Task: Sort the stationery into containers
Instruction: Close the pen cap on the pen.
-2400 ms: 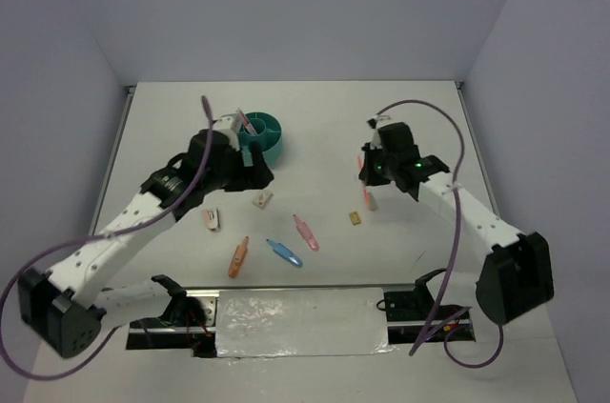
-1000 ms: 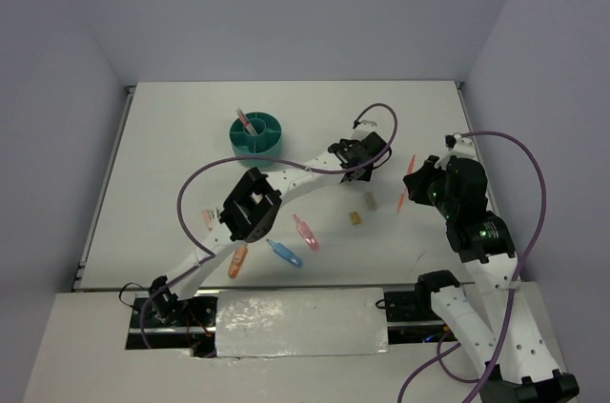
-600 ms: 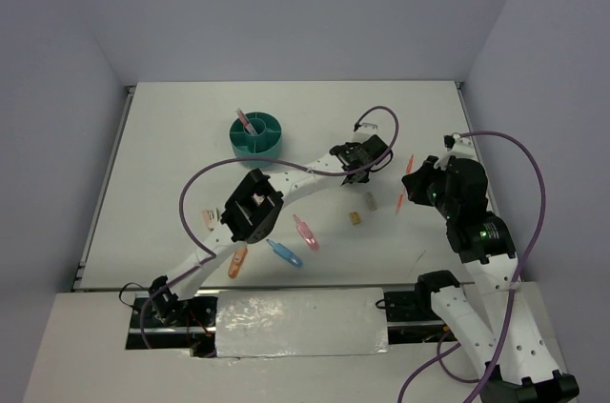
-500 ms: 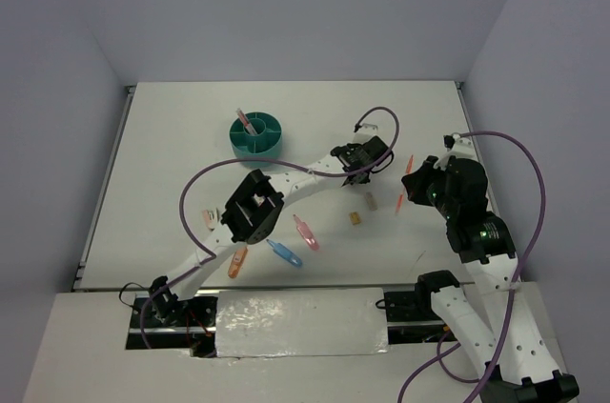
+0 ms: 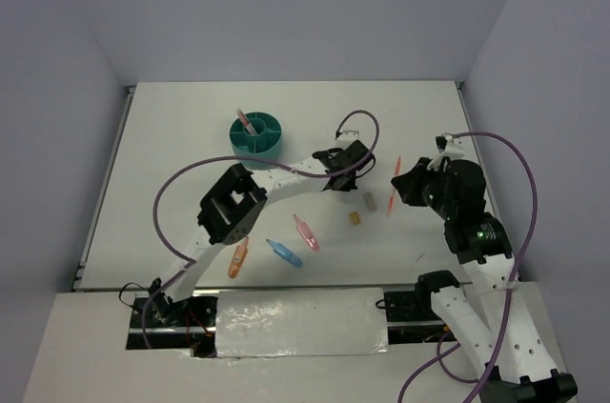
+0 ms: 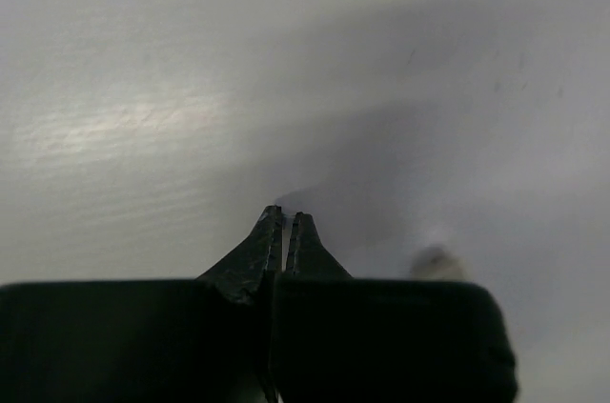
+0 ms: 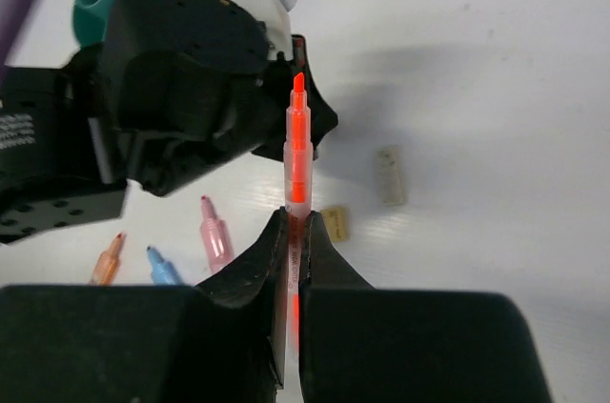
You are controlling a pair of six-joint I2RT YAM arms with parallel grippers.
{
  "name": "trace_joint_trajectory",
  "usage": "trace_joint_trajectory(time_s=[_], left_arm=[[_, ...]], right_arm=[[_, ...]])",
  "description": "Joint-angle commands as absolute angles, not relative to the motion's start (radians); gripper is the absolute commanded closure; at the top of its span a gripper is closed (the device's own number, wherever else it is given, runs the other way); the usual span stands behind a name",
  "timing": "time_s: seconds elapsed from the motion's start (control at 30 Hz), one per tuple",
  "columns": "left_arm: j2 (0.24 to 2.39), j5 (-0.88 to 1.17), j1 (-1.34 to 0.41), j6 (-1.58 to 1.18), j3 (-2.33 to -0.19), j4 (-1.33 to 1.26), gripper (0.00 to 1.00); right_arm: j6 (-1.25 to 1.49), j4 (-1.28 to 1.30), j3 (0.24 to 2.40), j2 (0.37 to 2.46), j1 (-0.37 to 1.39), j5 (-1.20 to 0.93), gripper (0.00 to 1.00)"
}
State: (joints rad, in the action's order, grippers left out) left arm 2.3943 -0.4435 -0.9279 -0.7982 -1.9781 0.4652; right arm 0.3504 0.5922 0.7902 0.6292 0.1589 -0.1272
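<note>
So, right fingers [image 7: 259, 255] are pinching an orange pen [image 7: 296, 151], left fingers [image 6: 255, 251] are pressing shut on nothing.
Teal cup [image 5: 259, 148] is sitting at the back left of the tabletop [image 5: 172, 127], holding one pink pen [image 5: 244, 121]; markers [image 5: 284, 252] and erasers [image 5: 354, 217] are lying loose nearer the front.

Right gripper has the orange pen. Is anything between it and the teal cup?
Yes. The left gripper, shut, and its arm sit low over the table on the straight line from the pen in the right gripper to the cup. Nothing else visible blocks it.
</note>
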Motion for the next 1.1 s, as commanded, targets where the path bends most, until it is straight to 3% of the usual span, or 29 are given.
trace_joint_trajectory(time_s=[0.0, 0.17, 0.3, 0.47, 0.6, 0.8, 1.07], left_arm=[[2.179, -0.3, -0.861, -0.824, -1.762, 0.352, 1.0], [1.739, 0.009, -0.668, -0.821, -1.324, -0.14, 1.0], [1.453, 0.306, -0.517, -0.911, -0.974, -0.553, 1.0], [1.31, 0.534, -0.397, -1.153, -0.712, -1.138, 1.0], [1.321, 0.575, -0.353, -1.328, -0.566, -1.49, 1.0], [1.382, 0.601, -0.348, -1.434, -0.528, -1.721, 1.0], [1.378, 0.595, -0.348, -1.424, -0.503, -1.743, 1.0]], right_arm=[[0.345, 0.474, 0.746, 0.609, 0.158, -0.293, 1.0], [0.46, 0.174, 0.575, 0.635, 0.213, -0.512, 1.0], [0.639, -0.267, 0.45, 0.714, 0.365, -0.57, 1.0], [0.781, -0.647, 0.431, 0.897, 0.616, -0.529, 1.0], [0.779, -0.701, 0.509, 1.049, 0.686, -0.512, 1.0], [0.735, -0.654, 0.568, 1.131, 0.715, -0.469, 1.0], [0.692, -0.606, 0.606, 1.175, 0.75, -0.439, 1.0]])
